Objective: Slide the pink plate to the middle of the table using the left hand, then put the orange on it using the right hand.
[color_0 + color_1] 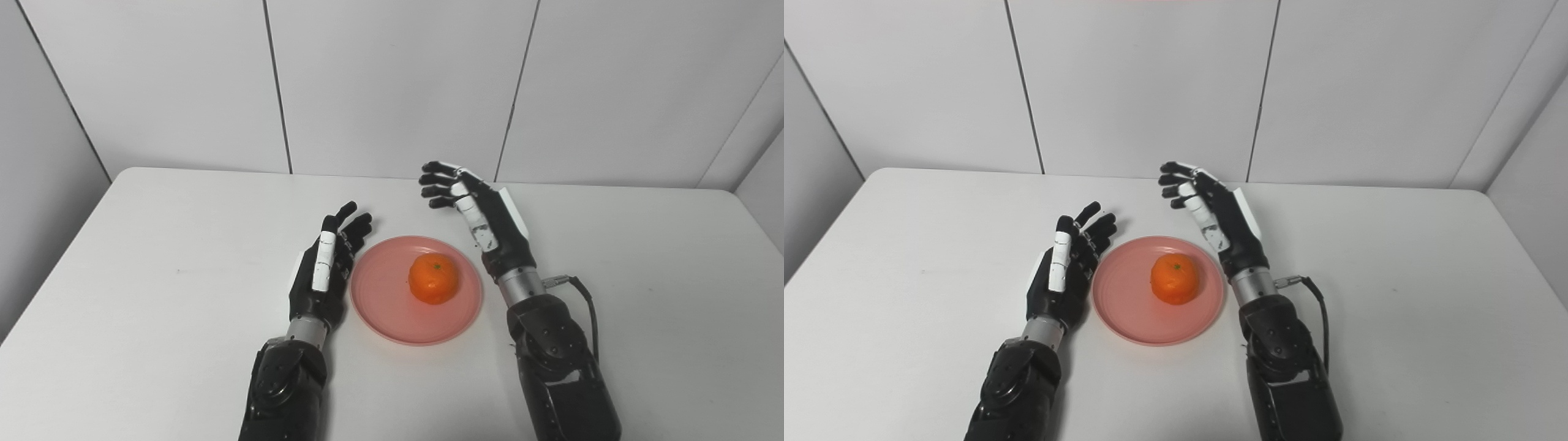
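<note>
The pink plate (392,312) lies on the white table near its middle. The orange (433,278) sits on the plate, a little right of its centre. My left hand (327,263) is open and empty, just left of the plate's rim, fingers pointing away from me. My right hand (474,208) is open and empty, raised above the table behind and right of the plate, fingers curled loosely toward the left. Both also show in the right eye view: left hand (1067,266), right hand (1216,211), plate (1133,312), orange (1175,279).
The white table (153,275) ends at a grey panelled wall (392,79) behind. A thin cable (579,291) loops off my right wrist.
</note>
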